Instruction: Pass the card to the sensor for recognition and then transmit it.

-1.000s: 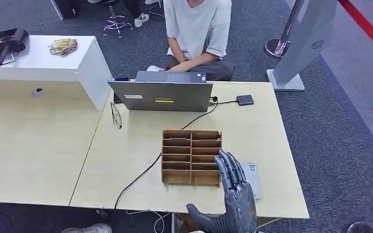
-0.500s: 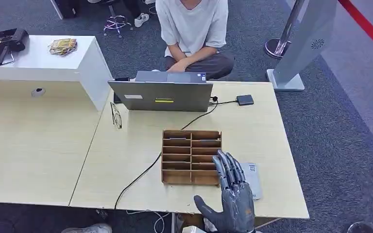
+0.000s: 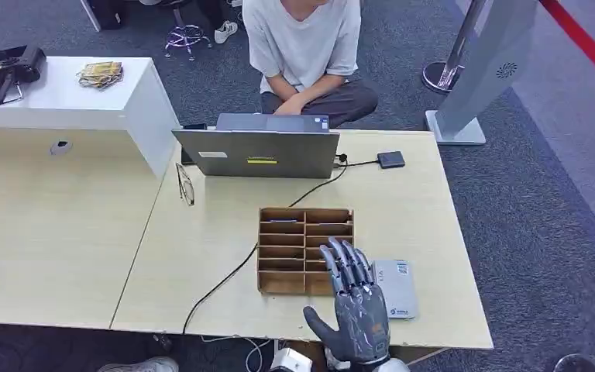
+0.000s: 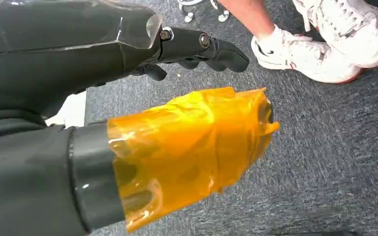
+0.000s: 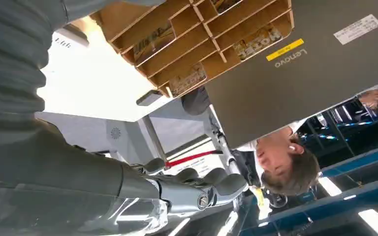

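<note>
Wooden card rack [image 3: 305, 249], a box of small open slots, stands near the middle of a pale desk [image 3: 201, 256] and serves as the landmark. Several slots hold cards [image 5: 150, 43], seen close up in the right wrist view; which one the task wants I cannot tell.

Right hand [image 3: 353, 310] reaches up from the desk's near edge, its fingers [image 3: 344, 263] straight and spread apart, holding nothing. Their tips lie over the rack's near right corner; whether they touch the wood cannot be told.

Flat grey sensor pad [image 3: 396, 288] lies on the desk just right of the rack's near corner, beside the hand.

Left hand [image 4: 197, 49] hangs low over the grey carpet, away from the desk. Its dark fingers look open and extended with nothing in them, but the view is partial, so I cannot tell for sure.

Beyond the rack stands a grey laptop [image 3: 257, 153], lid toward the robot, with a seated person [image 3: 304, 46] behind it. A black cable [image 3: 225, 283] runs across the desk left of the rack.

As a judgement, the task is at its very start: no card is drawn yet. Picking one from a slot, presenting it to the pad and passing it onward all remain.
</note>
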Action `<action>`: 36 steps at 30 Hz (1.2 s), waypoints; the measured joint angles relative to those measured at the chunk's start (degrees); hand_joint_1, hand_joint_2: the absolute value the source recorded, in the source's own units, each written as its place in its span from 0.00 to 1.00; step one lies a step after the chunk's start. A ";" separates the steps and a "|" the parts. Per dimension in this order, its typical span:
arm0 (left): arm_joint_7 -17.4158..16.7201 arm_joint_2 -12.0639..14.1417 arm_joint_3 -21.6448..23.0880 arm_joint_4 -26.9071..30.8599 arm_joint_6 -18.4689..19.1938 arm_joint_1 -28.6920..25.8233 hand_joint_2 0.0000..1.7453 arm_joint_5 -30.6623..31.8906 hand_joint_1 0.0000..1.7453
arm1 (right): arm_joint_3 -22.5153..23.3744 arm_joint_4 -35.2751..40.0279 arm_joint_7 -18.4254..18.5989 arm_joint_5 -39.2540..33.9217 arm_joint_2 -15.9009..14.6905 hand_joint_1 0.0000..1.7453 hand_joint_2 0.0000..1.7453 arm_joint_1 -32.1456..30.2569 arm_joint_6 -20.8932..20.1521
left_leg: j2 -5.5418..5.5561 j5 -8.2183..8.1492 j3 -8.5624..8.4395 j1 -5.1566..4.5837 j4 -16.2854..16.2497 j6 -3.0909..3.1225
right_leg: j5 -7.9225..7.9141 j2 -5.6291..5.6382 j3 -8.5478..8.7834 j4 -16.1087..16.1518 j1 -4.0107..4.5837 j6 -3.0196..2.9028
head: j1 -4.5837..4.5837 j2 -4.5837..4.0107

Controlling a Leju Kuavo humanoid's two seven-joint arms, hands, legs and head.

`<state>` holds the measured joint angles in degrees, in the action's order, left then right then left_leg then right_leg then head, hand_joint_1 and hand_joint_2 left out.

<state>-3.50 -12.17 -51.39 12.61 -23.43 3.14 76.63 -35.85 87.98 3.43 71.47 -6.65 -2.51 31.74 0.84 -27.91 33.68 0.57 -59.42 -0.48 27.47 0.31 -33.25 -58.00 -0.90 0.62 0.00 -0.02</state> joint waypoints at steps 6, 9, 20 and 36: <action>0.00 0.02 0.00 0.00 0.13 0.02 0.00 0.70 0.00 | -0.22 -3.76 0.02 -0.02 2.04 0.00 1.00 2.47 -1.73 | 0.00 0.00 0.00 0.00 0.00 0.00 | 0.00 0.00 0.00 0.00 0.00 0.00 | -0.02 0.00; 0.00 0.02 0.00 0.00 0.24 0.03 0.00 0.94 0.00 | -0.22 -5.56 0.33 -0.02 2.89 0.00 1.00 3.71 -2.47 | 0.00 0.00 0.00 0.00 0.00 0.00 | 0.00 0.00 0.00 0.00 0.00 0.00 | -0.02 0.00; 0.00 0.02 0.04 0.00 0.50 0.04 0.00 1.64 0.00 | 0.15 -10.38 2.40 0.55 4.07 0.00 1.00 6.40 -3.70 | 0.00 0.00 0.00 0.00 0.00 0.00 | 0.00 0.00 0.00 0.00 0.00 0.00 | 0.00 0.00; 0.00 0.04 0.04 0.00 0.66 0.04 0.00 1.88 0.00 | 3.08 -12.20 3.30 0.72 4.20 0.18 1.00 6.96 -4.72 | 0.00 0.00 0.00 0.00 -0.01 0.00 | 0.00 0.00 0.00 0.00 -0.01 0.00 | 0.00 0.00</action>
<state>-3.50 -12.13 -51.34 12.61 -22.77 3.18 78.51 -32.76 75.78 6.73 72.19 -2.45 4.46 27.02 0.84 -27.90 33.67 0.56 -59.43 -0.48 27.46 0.31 -33.25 -58.00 -0.91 0.62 0.00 -0.02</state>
